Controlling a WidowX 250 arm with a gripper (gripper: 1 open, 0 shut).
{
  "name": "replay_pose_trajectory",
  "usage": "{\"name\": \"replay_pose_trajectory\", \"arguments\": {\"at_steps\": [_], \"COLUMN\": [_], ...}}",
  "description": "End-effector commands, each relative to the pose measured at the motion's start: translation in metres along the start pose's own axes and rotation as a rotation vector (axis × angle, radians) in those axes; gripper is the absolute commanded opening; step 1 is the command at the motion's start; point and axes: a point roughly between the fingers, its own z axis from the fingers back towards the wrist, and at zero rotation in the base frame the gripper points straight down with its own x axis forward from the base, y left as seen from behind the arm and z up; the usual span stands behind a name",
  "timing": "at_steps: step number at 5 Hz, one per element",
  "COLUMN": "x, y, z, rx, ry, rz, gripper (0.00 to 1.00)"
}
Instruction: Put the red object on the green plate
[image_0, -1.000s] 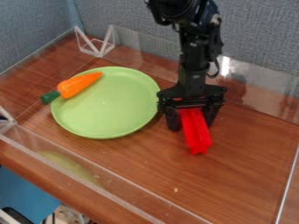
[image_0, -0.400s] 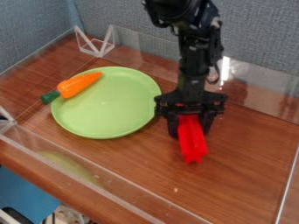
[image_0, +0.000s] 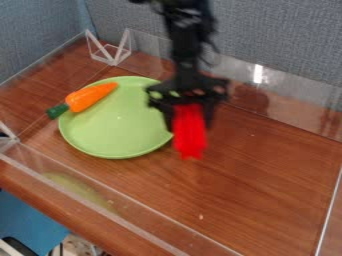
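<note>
Claw (image_0: 189, 100) clamped on the top end of the red object (image_0: 191, 133), holding it just beside the green plate's right edge.

Largest in view is the wooden desk (image_0: 267, 180), walled by a clear barrier (image_0: 160, 215) whose near edge runs across the foreground. On the desk lies the green plate (image_0: 114, 125), round and shallow, with an orange carrot toy (image_0: 86, 97) resting across its left rim, the green tip pointing off the plate. The dark arm (image_0: 187, 40) comes straight down from the top, where its upper part is cut off. The red object hangs lengthwise below the claw; its upper end is hidden between the dark fingers, and its blurred lower end cannot be told as touching the desk or clear of it. A small clear triangular brace (image_0: 107, 45) sits at the back left.
</note>
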Motion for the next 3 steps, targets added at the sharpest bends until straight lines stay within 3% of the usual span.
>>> {"name": "replay_pose_trajectory", "arguments": {"at_steps": [1,2,3], "x": [0.021,0.021,0.022], "y": [0.040,0.035,0.041], "z": [0.019,0.015,0.030], "rx": [-0.038,-0.054,-0.075], "ry": [-0.051,-0.038,-0.053], "rz": [0.011,0.029,0.053], "gripper": [0.00,0.00,0.00]}}
